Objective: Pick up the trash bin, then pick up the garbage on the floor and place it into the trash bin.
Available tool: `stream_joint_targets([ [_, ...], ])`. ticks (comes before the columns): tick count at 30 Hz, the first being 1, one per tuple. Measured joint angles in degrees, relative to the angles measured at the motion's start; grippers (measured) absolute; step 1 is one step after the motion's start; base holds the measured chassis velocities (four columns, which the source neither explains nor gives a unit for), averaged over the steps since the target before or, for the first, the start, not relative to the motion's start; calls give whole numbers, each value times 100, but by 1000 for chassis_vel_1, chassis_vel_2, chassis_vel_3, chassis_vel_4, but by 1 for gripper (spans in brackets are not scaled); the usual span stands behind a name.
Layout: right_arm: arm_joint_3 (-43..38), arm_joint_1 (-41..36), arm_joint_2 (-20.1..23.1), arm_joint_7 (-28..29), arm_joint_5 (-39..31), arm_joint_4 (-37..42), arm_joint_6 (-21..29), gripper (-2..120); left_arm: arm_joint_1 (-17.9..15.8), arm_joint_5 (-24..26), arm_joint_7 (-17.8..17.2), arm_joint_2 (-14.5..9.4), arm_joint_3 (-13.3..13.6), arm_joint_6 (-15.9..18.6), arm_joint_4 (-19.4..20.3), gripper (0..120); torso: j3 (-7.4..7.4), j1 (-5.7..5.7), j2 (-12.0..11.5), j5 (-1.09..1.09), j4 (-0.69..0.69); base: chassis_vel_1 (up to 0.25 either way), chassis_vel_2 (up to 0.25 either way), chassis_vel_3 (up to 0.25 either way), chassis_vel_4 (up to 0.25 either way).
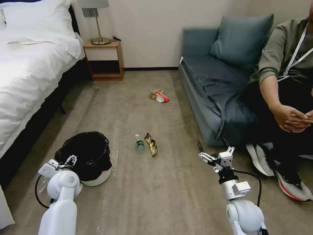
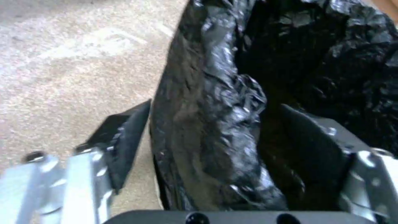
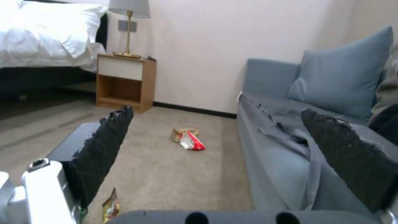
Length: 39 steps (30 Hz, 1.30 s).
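With its jaws straddling the rim, my L tool is sitting wide open on the trash bin at 8 o'clock, ready to clamp. R tool, agape & empty, is hovering at 4; bottle & wrapper lying mid-floor.

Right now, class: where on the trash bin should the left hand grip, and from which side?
Grip the trash bin by its near rim wall, from above: the open top leaves the bag-covered wall standing upright, and the open left hand straddles it, one finger inside, one outside.
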<state>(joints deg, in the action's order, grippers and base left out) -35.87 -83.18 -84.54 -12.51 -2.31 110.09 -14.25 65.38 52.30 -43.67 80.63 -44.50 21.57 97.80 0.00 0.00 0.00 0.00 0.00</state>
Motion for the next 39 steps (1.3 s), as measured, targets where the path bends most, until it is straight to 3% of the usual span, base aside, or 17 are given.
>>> stream_joint_targets([
  [1, 0, 0, 0, 0, 0, 0, 0, 100, 0, 0, 0, 0, 0, 0, 0, 80, 0, 0, 0, 0, 0, 0, 0, 0, 0],
  [7, -21, -40, -15, -44, 1, 0, -76, 100, -27, 12, 42, 62, 13, -18, -69, 50, 0, 0, 0, 0, 0, 0, 0, 0, 0],
  [18, -27, -35, -22, -58, -2, -37, -105, 100, 34, -52, 48, 66, -26, -145, -137, 15, 0, 0, 0, 2, 0, 0, 0, 0, 0],
  [19, -26, -39, -22, -59, -2, -44, -111, 100, 52, -72, 59, 62, -38, -167, -144, 8, -1, 0, 0, 2, 0, 0, 0, 0, 0],
  [28, -20, -34, 7, -29, -5, -50, -133, 100, 217, -239, 197, 48, -43, -137, 98, 3, 0, 0, 0, -5, 0, 0, 0, 0, 0],
  [32, -15, 9, 17, 116, -9, -36, -164, 100, 323, -791, 395, 40, -83, -164, 405, 3, 0, 0, 0, -2, 0, 0, 0, 0, 0],
  [35, -9, 21, 13, 172, -19, -39, -179, 100, 349, -908, 448, 37, -103, -165, 485, 3, 0, 0, 0, -1, 0, 0, 0, 0, 0],
  [37, 20, 29, 24, 342, -132, -8, -185, 100, 526, -1563, 899, -30, -183, -112, 955, 3, 0, 0, 0, -1, 0, 0, 0, 0, 0],
  [39, 36, 35, 35, 428, -169, 8, -186, 100, 590, -1776, 1106, -56, -217, -53, 1154, 3, 0, 0, 0, 1, 0, 0, 0, 0, 0],
])
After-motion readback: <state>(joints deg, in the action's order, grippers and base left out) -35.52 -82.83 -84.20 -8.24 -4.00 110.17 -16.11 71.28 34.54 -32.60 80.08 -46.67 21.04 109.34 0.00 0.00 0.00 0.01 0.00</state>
